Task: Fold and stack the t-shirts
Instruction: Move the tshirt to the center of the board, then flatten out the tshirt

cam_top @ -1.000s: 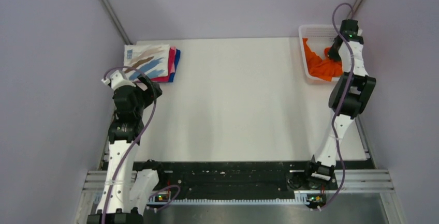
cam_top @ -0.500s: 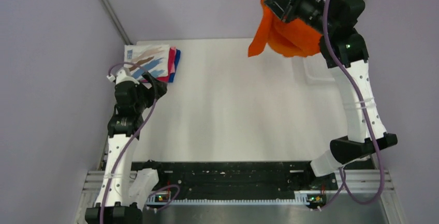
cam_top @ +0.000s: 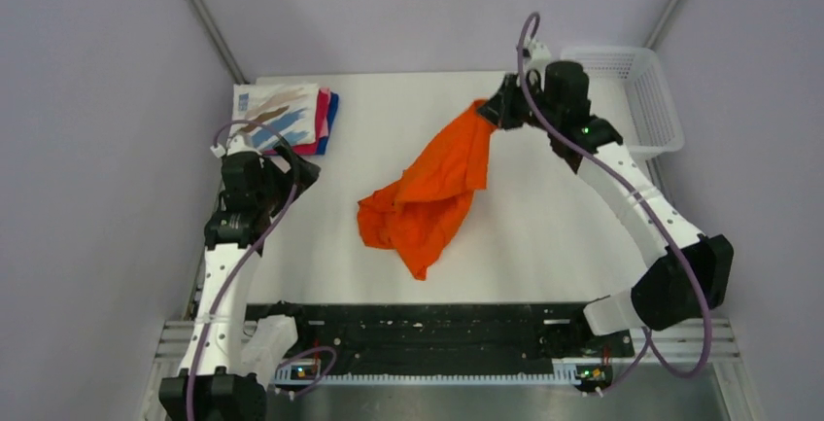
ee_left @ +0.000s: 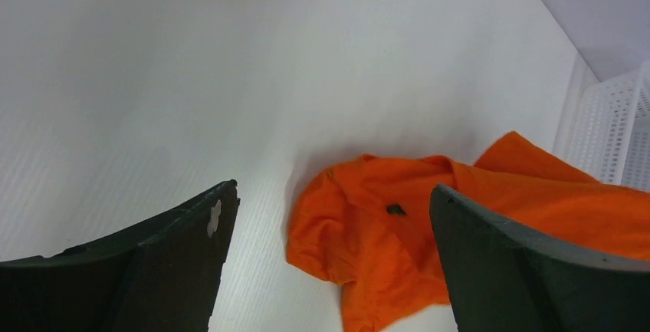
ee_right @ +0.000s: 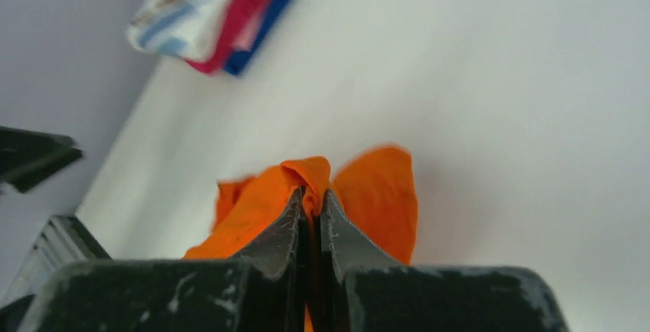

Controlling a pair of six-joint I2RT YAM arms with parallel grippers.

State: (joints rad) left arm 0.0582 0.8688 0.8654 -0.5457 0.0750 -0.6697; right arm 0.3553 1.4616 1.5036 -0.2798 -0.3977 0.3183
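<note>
While my right gripper (cam_top: 494, 115) is pinched tight on one edge of the orange t-shirt (cam_top: 428, 192), the rest of it trails crumpled across the middle of the white table (cam_top: 554, 236) — outside the mesh basket (cam_top: 649, 100), not yet spread or folded. My left gripper (cam_top: 294, 163) hangs with jaws wide apart, holding nothing, near the folded stack (cam_top: 285, 118) in the far left corner — printed white tee on top, crimson, pink and blue beneath. I judge four shirts done; this one has yet to be flattened, folded and stacked.

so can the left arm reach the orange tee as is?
Probably yes: left hand is open, only bare table between it and the orange tee; right hand pinches its far end.
</note>
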